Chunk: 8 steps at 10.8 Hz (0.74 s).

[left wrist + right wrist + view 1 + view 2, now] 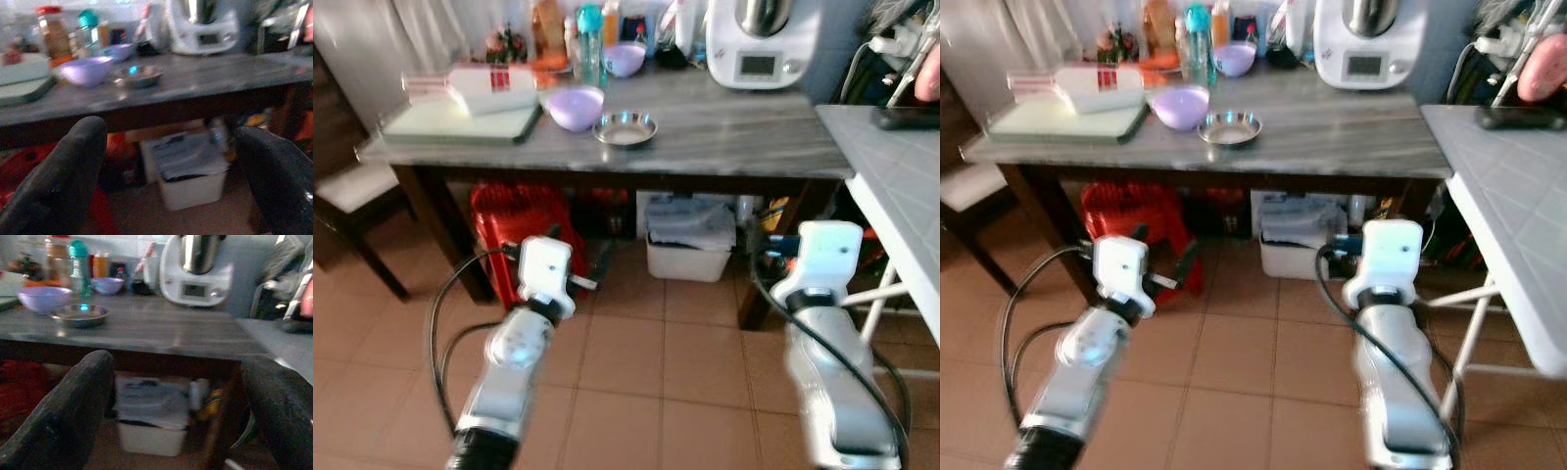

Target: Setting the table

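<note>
Fingers of the left end effector (171, 181) and right end effector (176, 416) spread wide, empty, facing the table (734, 137).

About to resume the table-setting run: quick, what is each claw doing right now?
Left claw: open, holding nothing, higher than the table edge.
Right claw: open, holding nothing, also higher than the table edge.

Dim, blurred, shadowed wrist views

Home kitchen: food processor (763, 41), bowls (576, 107), tiled floor (636, 372)
</note>
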Available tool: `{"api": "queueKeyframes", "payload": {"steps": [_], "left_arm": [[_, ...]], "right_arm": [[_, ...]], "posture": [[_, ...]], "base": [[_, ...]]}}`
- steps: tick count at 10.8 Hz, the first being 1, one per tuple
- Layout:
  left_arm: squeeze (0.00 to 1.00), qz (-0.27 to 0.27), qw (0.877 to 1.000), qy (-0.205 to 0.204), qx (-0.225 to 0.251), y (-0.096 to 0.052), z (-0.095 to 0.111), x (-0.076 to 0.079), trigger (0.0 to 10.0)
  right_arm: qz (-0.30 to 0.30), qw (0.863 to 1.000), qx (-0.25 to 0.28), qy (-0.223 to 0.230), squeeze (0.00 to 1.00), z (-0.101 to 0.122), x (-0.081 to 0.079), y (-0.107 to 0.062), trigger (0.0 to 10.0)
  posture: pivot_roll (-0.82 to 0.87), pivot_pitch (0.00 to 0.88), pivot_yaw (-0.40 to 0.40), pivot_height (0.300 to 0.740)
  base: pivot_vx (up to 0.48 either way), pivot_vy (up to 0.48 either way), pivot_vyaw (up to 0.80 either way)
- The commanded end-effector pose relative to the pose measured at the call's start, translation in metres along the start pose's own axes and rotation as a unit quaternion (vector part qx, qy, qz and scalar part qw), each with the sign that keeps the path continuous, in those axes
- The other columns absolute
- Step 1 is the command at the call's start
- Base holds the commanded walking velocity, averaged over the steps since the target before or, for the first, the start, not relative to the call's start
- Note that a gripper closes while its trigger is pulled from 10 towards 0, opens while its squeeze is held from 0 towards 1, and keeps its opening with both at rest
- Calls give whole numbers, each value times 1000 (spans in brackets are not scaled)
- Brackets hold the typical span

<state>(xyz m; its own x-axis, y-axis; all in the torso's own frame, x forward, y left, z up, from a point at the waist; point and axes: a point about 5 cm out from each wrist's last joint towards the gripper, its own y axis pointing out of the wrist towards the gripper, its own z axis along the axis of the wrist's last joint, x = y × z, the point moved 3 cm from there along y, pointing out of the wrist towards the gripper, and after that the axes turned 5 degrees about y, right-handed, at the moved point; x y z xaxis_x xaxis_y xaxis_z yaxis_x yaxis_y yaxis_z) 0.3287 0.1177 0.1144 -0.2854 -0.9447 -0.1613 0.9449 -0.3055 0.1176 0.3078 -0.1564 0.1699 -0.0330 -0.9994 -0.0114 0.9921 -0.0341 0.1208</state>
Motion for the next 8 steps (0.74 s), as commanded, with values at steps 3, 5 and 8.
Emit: {"api": "queueKeyframes", "payload": {"steps": [3, 5, 8], "left_arm": [[0, -3, 1000, -5, 7, 3, 5, 2, 10000], [0, -2, 1000, -5, 9, 5, 7, 0, 10000], [0, -4, 1000, -3, 9, 7, 7, -2, 10000]], "right_arm": [[-7, 1000, 7, -3, 0, 4, 5, 0, 10000], [-7, 1000, 8, -4, 0, 5, 5, 0, 10000], [-8, 1000, 11, -5, 0, 7, 6, 1, 10000]], "posture": [[-6, 40, 36, 740], [-7, 42, 37, 740], [-6, 46, 40, 740]], "base": [[0, -330, 0], [0, -330, 0], [0, -329, 0]]}}
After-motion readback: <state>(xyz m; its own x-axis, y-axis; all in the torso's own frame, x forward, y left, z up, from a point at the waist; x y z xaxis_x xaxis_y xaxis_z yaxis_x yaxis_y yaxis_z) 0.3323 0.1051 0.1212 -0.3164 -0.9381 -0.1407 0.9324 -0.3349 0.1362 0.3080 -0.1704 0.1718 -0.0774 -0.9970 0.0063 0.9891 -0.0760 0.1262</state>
